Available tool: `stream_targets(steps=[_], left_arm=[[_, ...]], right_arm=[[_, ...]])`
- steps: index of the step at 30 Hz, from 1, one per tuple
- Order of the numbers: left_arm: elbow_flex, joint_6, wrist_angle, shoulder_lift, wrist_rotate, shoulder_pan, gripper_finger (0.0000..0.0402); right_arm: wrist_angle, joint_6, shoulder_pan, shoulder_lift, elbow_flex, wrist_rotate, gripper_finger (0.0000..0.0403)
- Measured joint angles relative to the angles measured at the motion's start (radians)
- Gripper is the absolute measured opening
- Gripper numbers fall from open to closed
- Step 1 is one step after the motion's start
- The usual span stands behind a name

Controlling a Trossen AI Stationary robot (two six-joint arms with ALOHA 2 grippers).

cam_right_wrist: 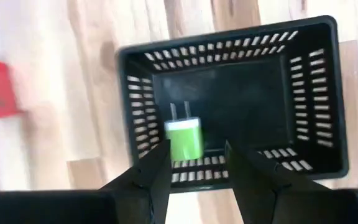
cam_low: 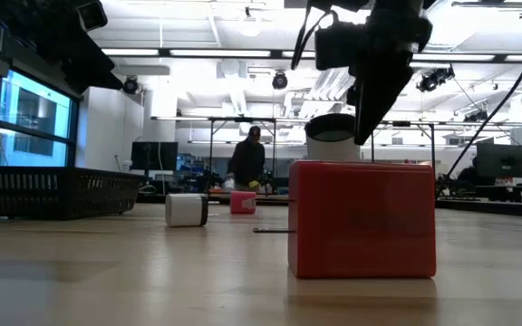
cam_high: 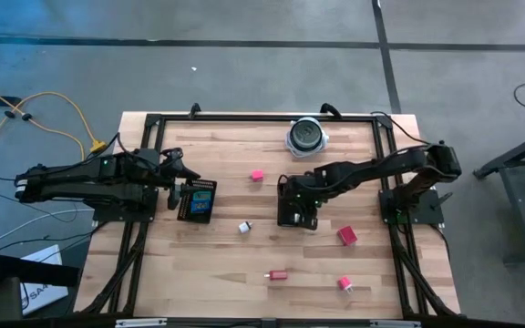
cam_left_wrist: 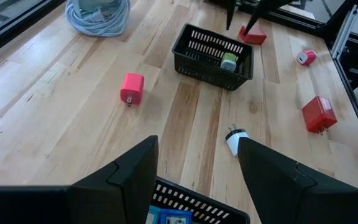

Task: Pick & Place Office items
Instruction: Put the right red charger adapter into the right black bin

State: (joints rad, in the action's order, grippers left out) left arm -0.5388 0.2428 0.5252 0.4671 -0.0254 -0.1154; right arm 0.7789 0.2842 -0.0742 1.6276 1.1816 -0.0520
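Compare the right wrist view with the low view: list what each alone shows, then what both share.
Right wrist only: a green charger lying inside the black tray, seen from above between the right gripper fingers, which stand apart and hold nothing.

Low only: a white charger, a small pink block, the other tray at the left, a grey-and-black disc, and a person in the room behind.

Both: the wooden table and the right arm above it.
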Motion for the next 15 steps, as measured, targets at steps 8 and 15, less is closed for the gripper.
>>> stream_targets(steps=[8,15], left_arm=[[0.000,0.000,-0.007,0.000,0.000,0.000,0.0216],[0.000,0.000,-0.013,0.000,0.000,0.000,0.0216]], right_arm=[[0.101,0.073,-0.044,-0.063,0.000,-0.006,0.0138],[0.189,0.231,-0.088,-0.126,0.001,0.013,0.0138]])
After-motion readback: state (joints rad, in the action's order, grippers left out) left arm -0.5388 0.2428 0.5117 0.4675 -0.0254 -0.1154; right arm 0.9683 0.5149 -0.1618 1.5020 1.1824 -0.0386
